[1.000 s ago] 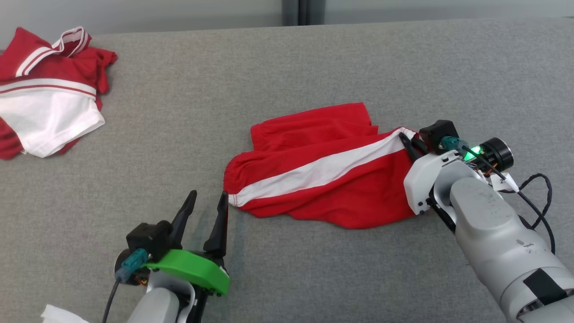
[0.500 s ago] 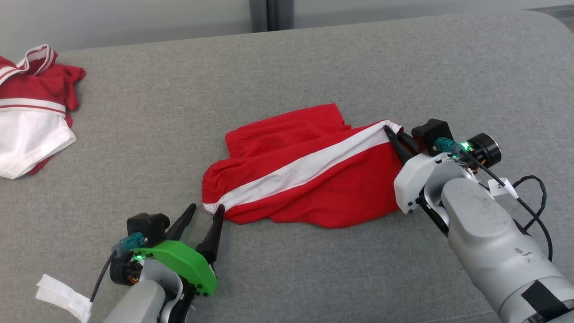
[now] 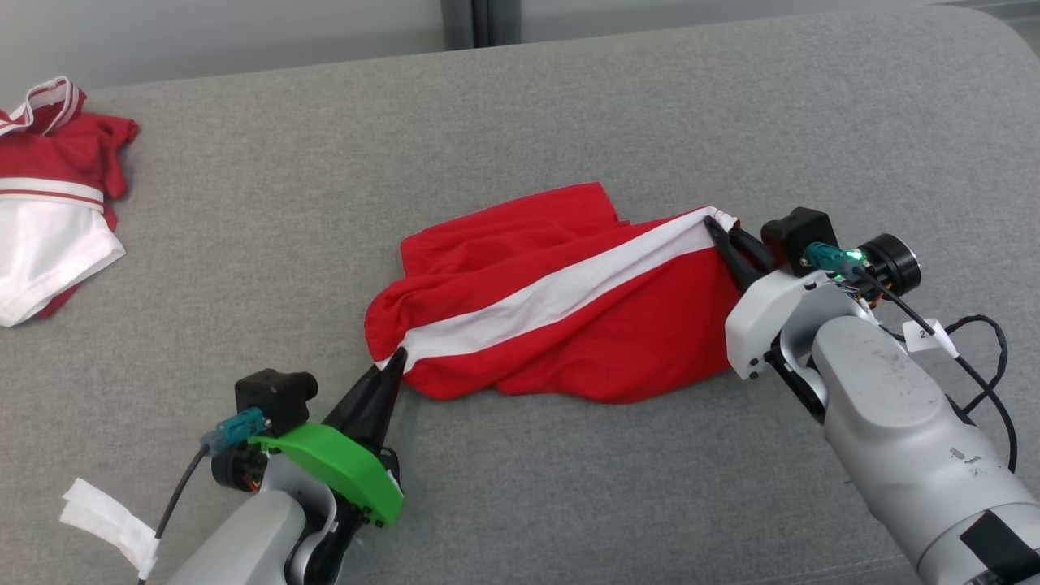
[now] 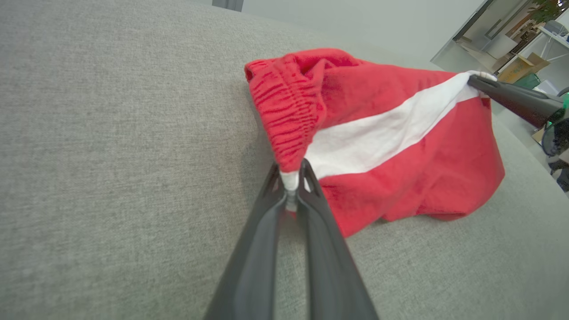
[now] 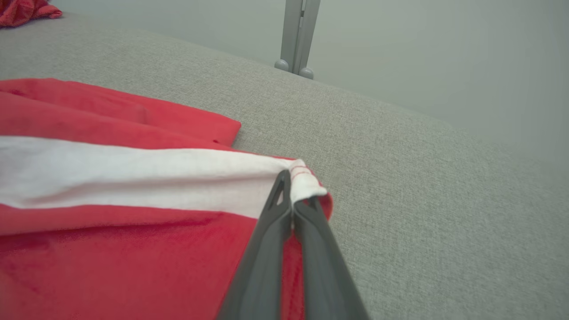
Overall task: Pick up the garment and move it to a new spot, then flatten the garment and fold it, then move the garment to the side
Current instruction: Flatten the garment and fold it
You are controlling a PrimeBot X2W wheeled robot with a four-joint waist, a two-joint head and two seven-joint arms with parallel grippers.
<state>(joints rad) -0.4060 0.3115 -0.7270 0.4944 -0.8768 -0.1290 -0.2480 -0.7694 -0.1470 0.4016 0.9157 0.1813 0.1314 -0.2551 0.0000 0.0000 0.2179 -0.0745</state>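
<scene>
Shorts (image 3: 569, 317) lay mid-surface (image 3: 325, 203) in the head view, their white stripe running from near left to far right, strung between both arms. The left gripper (image 3: 394, 361) was clamped on the waistband end, the right gripper (image 3: 717, 230) on the hem end. The left wrist view showed fingers pinched on the stripe at the elastic. The right wrist view showed fingers closed on the hem corner.

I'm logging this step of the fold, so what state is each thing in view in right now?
red shorts, crumpled on the grey cushion, pinched at both ends.
left gripper, shut on the shorts' waistband corner.
right gripper, shut on the shorts' hem corner.
red and white garment, bunched in a heap at the far left, untouched.
</scene>
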